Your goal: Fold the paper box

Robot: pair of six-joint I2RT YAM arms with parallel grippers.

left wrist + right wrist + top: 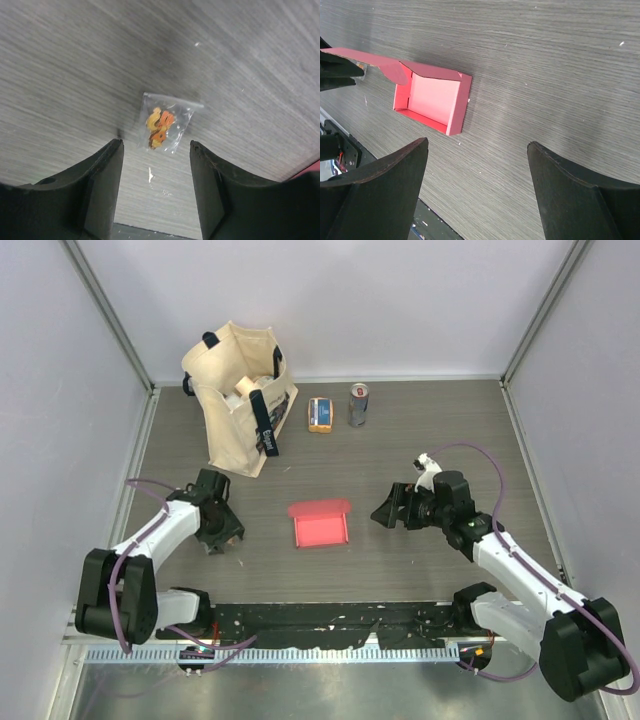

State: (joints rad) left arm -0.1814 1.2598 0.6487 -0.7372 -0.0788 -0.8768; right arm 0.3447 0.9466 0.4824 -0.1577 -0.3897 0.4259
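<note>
Pinkish-red card, the paper box (320,524) lies centrally on the table (430,430), lid flap (320,507) open, likely so either side can reach it. Right jaws gape wide, empty, facing it; left jaws, parted and empty, hover over a small clear bag (165,122).

No legible text; white print on tote bag strap (265,425) unreadable.

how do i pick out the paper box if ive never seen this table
On the grey wood-grain table, look at the middle, well in front of the beige tote bag at the back. The paper box lies there as a low open tray, lid flap folded out behind it. Nothing else there is pinkish-red.
</note>
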